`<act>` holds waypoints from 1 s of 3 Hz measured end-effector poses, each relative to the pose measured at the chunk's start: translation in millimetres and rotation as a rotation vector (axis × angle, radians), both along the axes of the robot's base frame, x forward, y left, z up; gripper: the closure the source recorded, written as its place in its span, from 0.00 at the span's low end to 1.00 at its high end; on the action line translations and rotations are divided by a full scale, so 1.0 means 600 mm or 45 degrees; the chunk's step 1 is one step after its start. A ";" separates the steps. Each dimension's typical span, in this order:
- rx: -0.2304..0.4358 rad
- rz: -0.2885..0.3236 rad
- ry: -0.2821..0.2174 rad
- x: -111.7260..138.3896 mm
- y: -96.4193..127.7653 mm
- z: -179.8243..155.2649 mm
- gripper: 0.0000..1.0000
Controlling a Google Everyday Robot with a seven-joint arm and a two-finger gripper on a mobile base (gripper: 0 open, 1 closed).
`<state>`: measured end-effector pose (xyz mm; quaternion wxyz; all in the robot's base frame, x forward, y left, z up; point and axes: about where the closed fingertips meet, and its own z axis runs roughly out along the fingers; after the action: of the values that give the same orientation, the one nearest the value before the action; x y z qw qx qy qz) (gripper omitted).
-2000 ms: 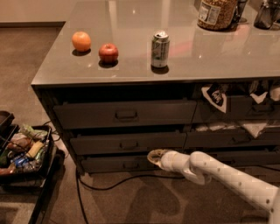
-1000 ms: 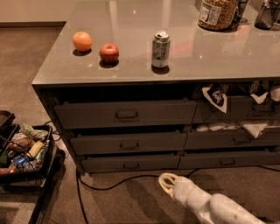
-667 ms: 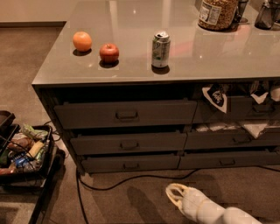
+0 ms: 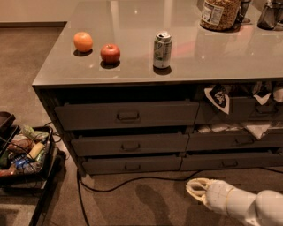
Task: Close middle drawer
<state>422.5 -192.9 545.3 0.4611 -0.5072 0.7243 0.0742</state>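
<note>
The middle drawer is the dark grey one with a small bar handle, second down in the left stack of the counter cabinet. Its front sits about level with the drawers above and below it. My gripper is low at the bottom right, above the floor. It is well clear of the drawer fronts, to the right of and below the middle drawer, and it holds nothing.
The grey countertop bears an orange, an apple, a can and a jar. The right-hand drawers have cloths hanging out. A black cable lies on the floor. A bin of items stands at left.
My gripper has pulled back from the lower drawer fronts, moving up and to the right. The drawers have not visibly moved.
</note>
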 end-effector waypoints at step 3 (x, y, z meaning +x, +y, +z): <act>0.053 0.083 0.029 -0.022 0.018 0.006 0.58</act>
<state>409.2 -182.1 548.9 0.4608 -0.5199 0.7109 0.1100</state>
